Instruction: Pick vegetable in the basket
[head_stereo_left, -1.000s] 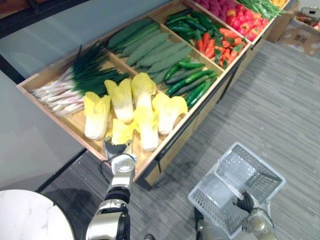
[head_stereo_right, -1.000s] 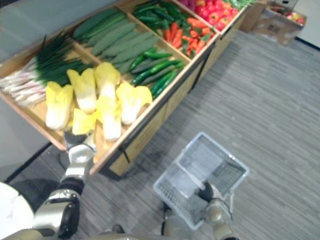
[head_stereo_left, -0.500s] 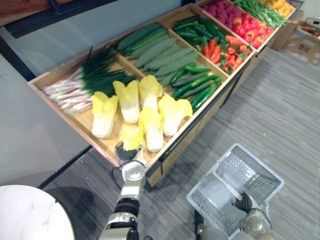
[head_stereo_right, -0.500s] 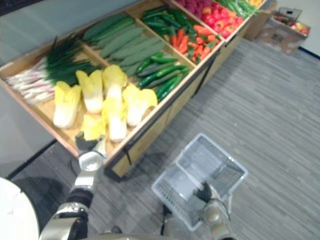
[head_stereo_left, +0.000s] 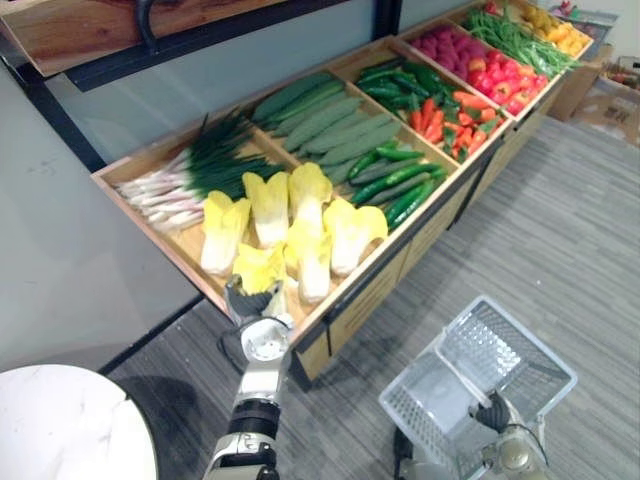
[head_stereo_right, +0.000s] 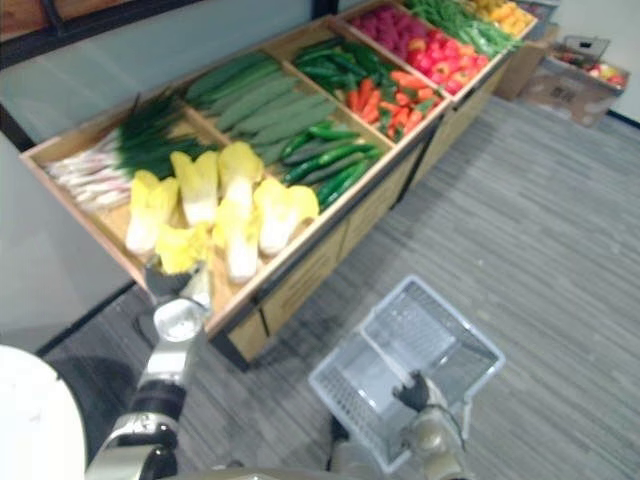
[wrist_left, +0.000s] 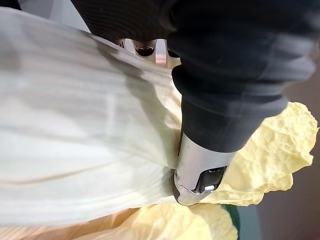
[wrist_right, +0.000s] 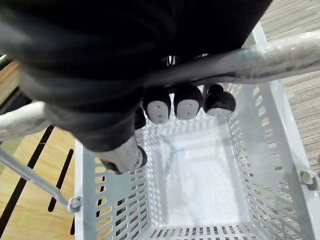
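Pale yellow crinkled leaf over creamy white, finely ribbed stalk on the cabbage (wrist_left: 75, 125); pale grey with rows of slots on the basket (wrist_right: 260, 130); grey-streaked floor (head_stereo_left: 560, 220); light wood crate (head_stereo_left: 437, 218); dark green cucumbers (head_stereo_left: 395, 180); orange carrots (head_stereo_left: 430, 115); white marbled table (head_stereo_left: 70, 420)

1. The left arm (head_stereo_left: 257, 388) stretches forward, and the left hand (head_stereo_left: 247, 300) grips a cabbage (head_stereo_left: 258, 268), its thumb (wrist_left: 197, 175) pressed into the pale stalk.
2. The right arm (head_stereo_left: 516, 456) is held low, and the right hand (head_stereo_left: 490, 412) has its fingers (wrist_right: 187, 102) hooked round the basket handle (wrist_right: 285, 52).
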